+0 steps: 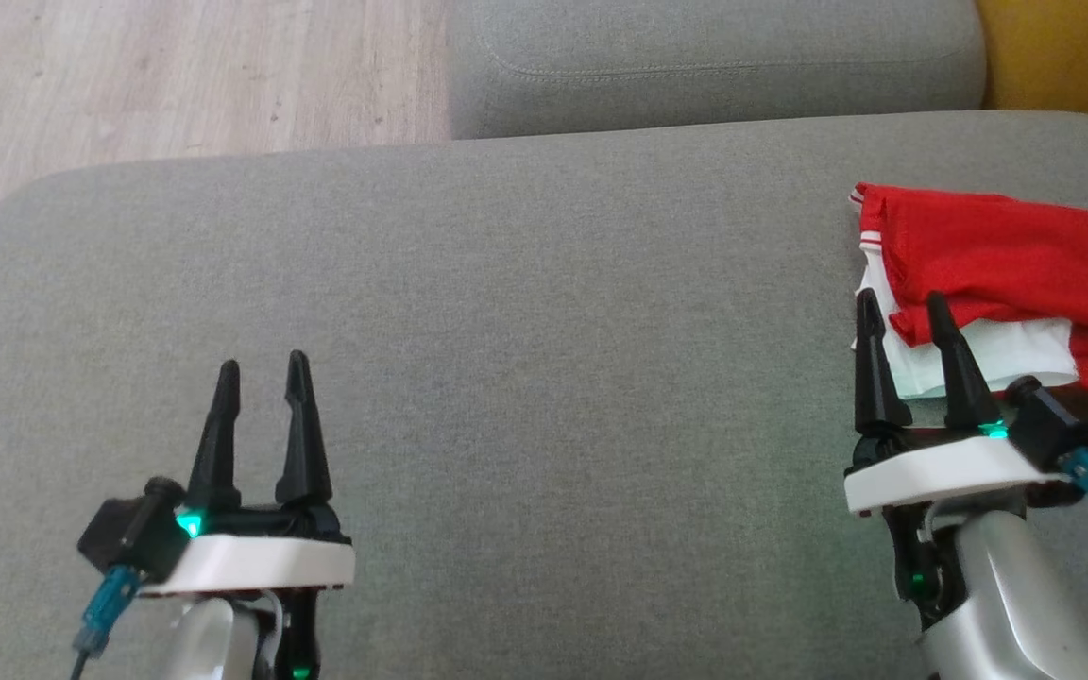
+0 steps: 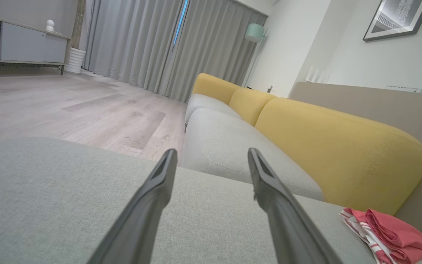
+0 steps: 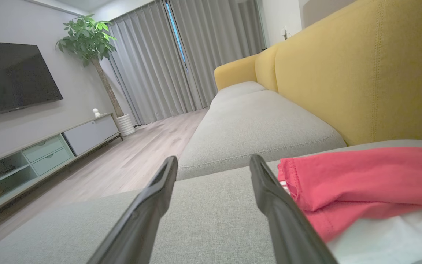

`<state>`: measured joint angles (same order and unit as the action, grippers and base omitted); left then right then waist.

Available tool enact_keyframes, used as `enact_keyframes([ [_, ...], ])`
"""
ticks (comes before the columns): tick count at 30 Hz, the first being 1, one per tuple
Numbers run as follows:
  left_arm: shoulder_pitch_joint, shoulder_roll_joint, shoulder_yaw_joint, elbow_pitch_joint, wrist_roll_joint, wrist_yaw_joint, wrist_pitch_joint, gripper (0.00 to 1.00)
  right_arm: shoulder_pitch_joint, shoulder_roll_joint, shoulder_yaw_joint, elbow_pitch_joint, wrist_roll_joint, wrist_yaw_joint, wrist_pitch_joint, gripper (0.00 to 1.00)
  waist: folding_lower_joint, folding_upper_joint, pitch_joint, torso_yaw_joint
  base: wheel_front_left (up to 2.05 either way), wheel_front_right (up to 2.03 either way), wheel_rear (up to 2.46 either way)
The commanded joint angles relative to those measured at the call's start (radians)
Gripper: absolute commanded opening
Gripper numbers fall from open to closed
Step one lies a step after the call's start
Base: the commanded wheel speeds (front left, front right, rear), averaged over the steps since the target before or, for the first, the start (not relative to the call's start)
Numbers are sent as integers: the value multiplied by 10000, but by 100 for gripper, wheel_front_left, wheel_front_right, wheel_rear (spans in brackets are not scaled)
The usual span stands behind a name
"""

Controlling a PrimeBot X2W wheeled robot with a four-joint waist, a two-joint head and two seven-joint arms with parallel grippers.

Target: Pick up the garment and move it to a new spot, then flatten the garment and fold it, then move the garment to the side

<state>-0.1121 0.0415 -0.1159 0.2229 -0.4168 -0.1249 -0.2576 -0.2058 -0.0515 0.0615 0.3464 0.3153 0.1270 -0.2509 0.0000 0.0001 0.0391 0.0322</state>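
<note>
Floor (image 1: 176, 76): pale wood planks fill the upper left of my head view.

Left gripper (image 1: 263, 361): I see it at the lower left, hanging over the seat with its fingers pointing up the frame. The fingers stand apart, and in its wrist view I see bare grey cloth between them.

Seat (image 1: 544, 283): a wide grey cushion runs across the middle of the frame, under both grippers.

Far seat (image 1: 714, 66): a second grey cushion sits at the top centre, just past the first.

Right gripper (image 1: 902, 296): it's at the lower right, fingers apart. Its left finger tip is over the left edge of the garment's white layer. Its right finger tip overlaps the garment's lower left edge, and I cannot tell whether it touches. In its wrist view the gap between the fingers shows the seat.

Garment (image 1: 1007, 250): a red and white bundle lies on the seat at the right of the frame and runs off that edge. Red cloth is folded over a white layer, with a striped band at its left end. In the left wrist view it sits in the lower right corner.

Backrest (image 1: 1073, 47): yellow, in the upper right corner.
</note>
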Motion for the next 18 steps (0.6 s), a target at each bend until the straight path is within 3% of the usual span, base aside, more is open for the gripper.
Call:
enact_keyframes([
  [1,-290,87,428,-331,-89,-49,-42,100,-200,12,278,-340,-34,37,-108,100,0,-1,-15,4,0,0,0],
  [2,1,-2,31,7,-47,4,0,0,1,0,5,17,1,0,0,0,0,-1,-18,4,0,0,0],
  [6,284,-13,-14,574,-90,15,17,0,340,36,-1,558,40,0,27,0,0,-1,-25,1,0,0,0],
  [18,264,39,151,548,-1280,9,328,0,401,34,-170,407,1283,4,376,0,0,-1,-58,-30,0,0,0],
])
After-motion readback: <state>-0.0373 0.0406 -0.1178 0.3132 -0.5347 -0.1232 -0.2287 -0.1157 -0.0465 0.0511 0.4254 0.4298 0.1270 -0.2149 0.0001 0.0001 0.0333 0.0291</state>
